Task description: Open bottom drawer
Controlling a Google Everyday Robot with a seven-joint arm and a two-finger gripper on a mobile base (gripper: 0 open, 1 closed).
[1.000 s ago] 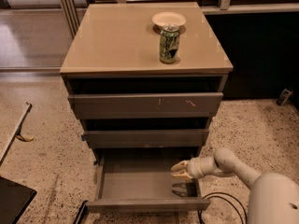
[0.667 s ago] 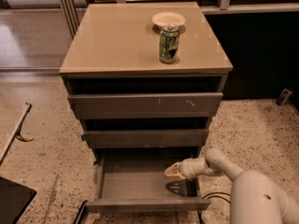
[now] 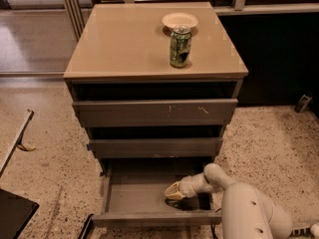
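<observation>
The bottom drawer [image 3: 149, 217] of the grey cabinet is pulled out toward me, and its shallow grey tray interior shows. My gripper [image 3: 172, 192] reaches down into the drawer from the right. Its pale fingertips sit over the tray floor, right of the middle and just behind the drawer front. The white arm [image 3: 249, 210] comes in from the lower right corner. The middle drawer [image 3: 154, 147] and the top drawer with whitish scratches [image 3: 154, 112] are both slightly out.
A green can [image 3: 180, 46] and a white bowl [image 3: 179, 20] stand on the cabinet top [image 3: 124, 44]. Speckled floor lies on both sides. A dark object [image 3: 12, 213] is at the lower left, and a thin bar [image 3: 17, 138] lies on the floor at left.
My gripper has moved left, further into the open drawer. The arm has come further into view at the lower right. The drawer has stayed pulled out.
</observation>
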